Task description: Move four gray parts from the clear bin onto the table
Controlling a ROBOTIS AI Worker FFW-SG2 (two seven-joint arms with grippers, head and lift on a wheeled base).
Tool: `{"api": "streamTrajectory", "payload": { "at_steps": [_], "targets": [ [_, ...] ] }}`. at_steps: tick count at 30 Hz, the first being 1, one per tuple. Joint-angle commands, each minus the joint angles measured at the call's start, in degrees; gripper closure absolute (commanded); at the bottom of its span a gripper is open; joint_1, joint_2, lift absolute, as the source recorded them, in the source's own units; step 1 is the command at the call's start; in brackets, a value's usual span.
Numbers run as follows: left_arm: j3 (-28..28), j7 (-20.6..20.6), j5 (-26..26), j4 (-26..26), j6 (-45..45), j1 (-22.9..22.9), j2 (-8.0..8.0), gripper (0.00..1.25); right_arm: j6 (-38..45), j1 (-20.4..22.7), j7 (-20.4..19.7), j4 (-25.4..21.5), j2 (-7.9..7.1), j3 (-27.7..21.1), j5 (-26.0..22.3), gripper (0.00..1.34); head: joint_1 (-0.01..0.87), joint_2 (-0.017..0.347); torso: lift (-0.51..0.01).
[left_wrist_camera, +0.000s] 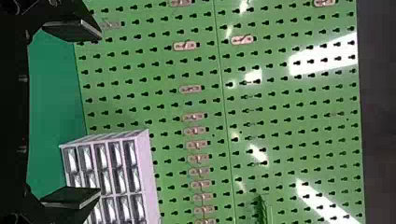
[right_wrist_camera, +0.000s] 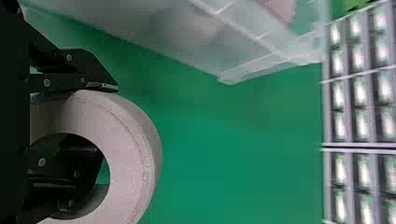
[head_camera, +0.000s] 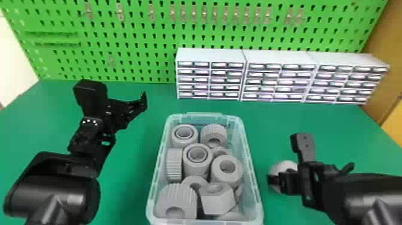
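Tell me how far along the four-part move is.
Done: one gray part is out of the clear bin, to its right. In hand: the right tool grips that part by its wall; whether it touches the table, I can't tell. To do: probably three more, if this is the first; plenty of gray parts lie in the bin.

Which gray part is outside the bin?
The ring-shaped one, held in the right gripper, to the right of the bin; the other gray parts lie inside it.

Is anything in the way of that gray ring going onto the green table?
Nothing visible is. The right gripper holds the gray ring beside the clear bin, over the table, though directly underneath is hidden.
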Motion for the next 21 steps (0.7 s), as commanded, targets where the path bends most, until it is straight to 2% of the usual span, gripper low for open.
{"api": "streamTrajectory", "payload": {
  "at_steps": [1, 8, 14, 18, 21],
  "targets": [
    [-0.09, -0.03, 0.09, 0.00, 0.25, 0.07, 0.00, 0.11, 0.83, 0.14, 0.00, 2.49, 0.41, -0.81, 0.59, 1.02, 0.678, 0.034, -0.050],
    [-0.36, -0.12, 0.09, 0.00, 0.34, -0.11, 0.00, 0.11, 2.24, -0.83, 0.00, 5.04, 0.41, -0.72, 0.94, 1.02, 0.678, 0.034, -0.050],
    [-0.36, -0.21, 0.09, 0.00, 0.43, -0.11, 0.00, 0.11, 1.97, -0.83, 0.00, 5.39, 0.50, -0.72, 0.15, 1.01, 0.678, 0.034, -0.050],
    [-0.36, -0.21, 0.09, 0.00, 0.43, -0.11, 0.00, 0.11, 1.88, -1.09, 0.00, 5.39, 0.41, -0.54, -0.38, 0.96, 0.678, 0.034, -0.050],
    [-0.36, -0.38, 0.09, 0.00, 0.60, -0.11, 0.00, 0.11, 1.80, -1.27, 0.00, 5.39, 0.32, -0.90, -1.43, 0.86, 0.678, 0.034, -0.050]
  ]
}}
